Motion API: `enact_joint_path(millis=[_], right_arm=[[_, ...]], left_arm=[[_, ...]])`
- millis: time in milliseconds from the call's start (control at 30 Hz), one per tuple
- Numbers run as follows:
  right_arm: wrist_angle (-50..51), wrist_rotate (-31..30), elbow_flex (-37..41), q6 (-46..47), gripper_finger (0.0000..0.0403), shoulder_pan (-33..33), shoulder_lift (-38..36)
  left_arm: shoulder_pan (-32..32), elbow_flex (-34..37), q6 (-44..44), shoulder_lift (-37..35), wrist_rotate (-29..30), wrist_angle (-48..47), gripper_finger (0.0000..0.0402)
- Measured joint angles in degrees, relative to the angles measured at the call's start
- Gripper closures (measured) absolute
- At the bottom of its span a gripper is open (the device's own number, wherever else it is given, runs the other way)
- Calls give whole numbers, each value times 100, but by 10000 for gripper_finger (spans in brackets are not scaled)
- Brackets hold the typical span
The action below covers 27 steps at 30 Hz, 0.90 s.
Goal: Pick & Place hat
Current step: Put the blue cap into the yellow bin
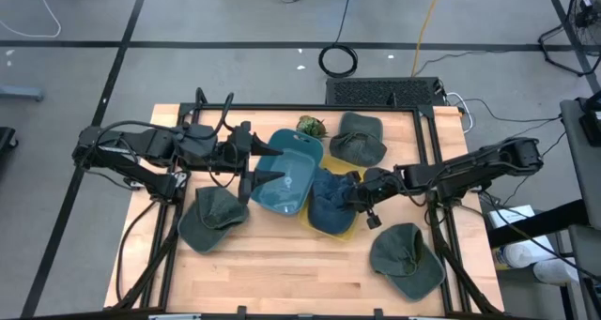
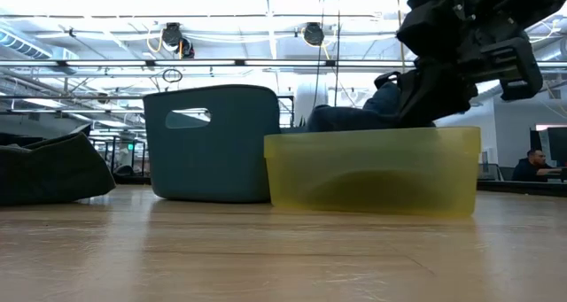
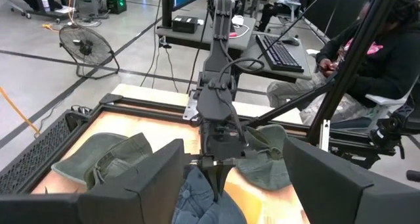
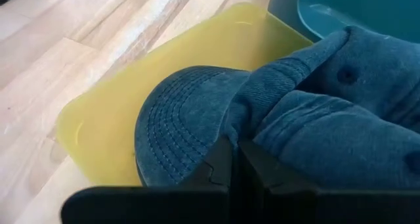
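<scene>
Pale wood-plank table point(image 1: 282, 264), right tool point(image 1: 354, 196) pinching soft blue denim hat point(image 1: 329, 203) over translucent yellow tub point(image 2: 372, 171), left tool point(image 1: 268, 165) open, empty

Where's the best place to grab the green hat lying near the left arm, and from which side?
Probably from above, pinching the domed crown of the green hat. It lies flat and clear of the teal bin, so the raised fabric gives the open left gripper something to close on.
</scene>
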<state>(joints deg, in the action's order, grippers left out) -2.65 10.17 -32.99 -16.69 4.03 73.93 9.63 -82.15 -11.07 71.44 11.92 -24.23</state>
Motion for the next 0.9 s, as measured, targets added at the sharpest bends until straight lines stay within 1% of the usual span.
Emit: enact_joint_path(millis=[167, 333, 433, 567, 900], right_arm=[[2, 5, -7, 0, 403, -2, 203], [23, 10, -4, 0, 402, 0, 234], [48, -130, 0, 181, 390, 4, 236], [58, -242, 0, 402, 351, 7, 209], [423, -250, 24, 306, 207, 15, -278]], left_arm=[[13, 0, -77, 0, -2, -2, 133], [13, 0, -125, 0, -13, -2, 133], [13, 0, -147, 0, -126, -2, 133], [13, 0, -147, 0, -164, -27, 133], [9, 0, -140, 2, -162, -103, 133]])
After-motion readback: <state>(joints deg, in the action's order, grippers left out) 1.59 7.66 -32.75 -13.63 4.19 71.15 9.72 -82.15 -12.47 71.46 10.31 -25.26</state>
